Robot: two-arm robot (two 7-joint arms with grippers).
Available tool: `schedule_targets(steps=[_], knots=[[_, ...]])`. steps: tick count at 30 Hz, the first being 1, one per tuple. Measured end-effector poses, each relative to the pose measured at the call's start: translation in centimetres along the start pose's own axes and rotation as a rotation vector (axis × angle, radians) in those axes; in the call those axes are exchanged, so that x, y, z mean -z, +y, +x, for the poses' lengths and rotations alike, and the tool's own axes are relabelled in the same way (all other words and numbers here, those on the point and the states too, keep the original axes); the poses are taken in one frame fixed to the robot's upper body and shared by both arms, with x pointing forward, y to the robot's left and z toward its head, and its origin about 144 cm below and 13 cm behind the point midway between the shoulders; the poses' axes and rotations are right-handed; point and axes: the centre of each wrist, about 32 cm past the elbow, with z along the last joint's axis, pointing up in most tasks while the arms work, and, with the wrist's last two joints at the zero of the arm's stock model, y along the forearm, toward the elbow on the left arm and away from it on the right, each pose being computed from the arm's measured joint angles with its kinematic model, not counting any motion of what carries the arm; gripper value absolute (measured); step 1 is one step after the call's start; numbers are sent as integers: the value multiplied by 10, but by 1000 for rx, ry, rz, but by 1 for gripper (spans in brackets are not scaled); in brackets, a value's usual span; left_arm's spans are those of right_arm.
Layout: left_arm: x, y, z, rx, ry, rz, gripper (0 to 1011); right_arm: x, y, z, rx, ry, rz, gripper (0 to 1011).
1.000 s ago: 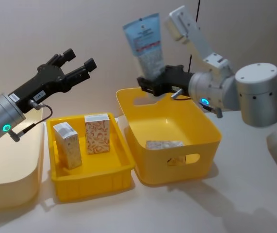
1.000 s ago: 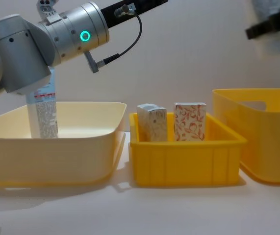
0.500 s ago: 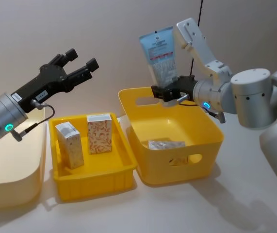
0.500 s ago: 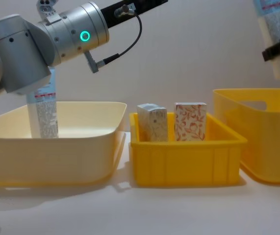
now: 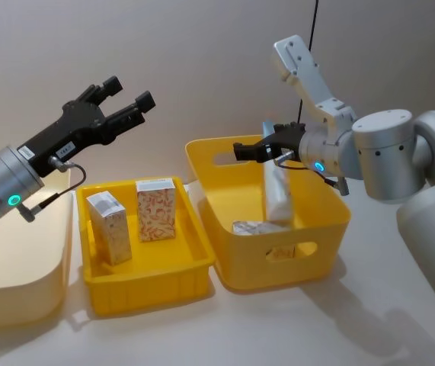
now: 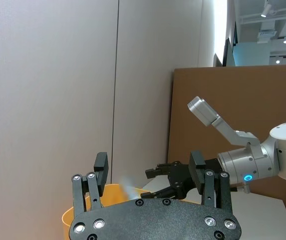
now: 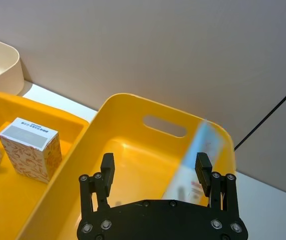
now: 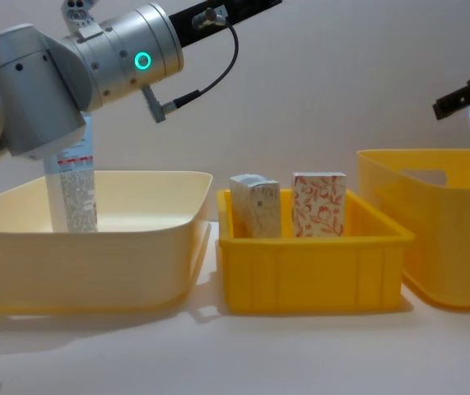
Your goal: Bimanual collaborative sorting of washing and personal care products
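We take this for a robot test lab: a bare white worktop set against plain grey wall panels, a brown partition board behind, and track spotlights on an open ceiling beyond.

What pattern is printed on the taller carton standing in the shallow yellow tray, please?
An orange leaf print on white, clearest in the head view: carton, tray.

I count two squeeze tubes: one standing in my cream bin, one in the deep yellow bin; two upright cartons in the shallow yellow tray; three containers altogether
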Motion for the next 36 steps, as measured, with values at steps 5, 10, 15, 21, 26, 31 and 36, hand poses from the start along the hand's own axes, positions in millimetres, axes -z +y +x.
schedule_targets(steps=[5,10,15,21,26,31,36], knots=[[0,0,0,0,0,0,1003,1,2,0,4,4,-8,1001],[0,0,0,0,0,0,1003,1,3,0,8,6,-12,1001],[0,0,0,0,0,0,1003,1,4,0,10,7,-15,1001],[0,0,0,0,0,0,1003,1,5,-1,11,8,-17,1001],[0,0,0,0,0,0,1003,1,5,-1,12,9,-18,1001],[0,0,0,0,0,0,1003,1,5,-1,13,9,-19,1001],[0,0,0,0,0,0,1003,1,5,-1,13,9,-19,1001]])
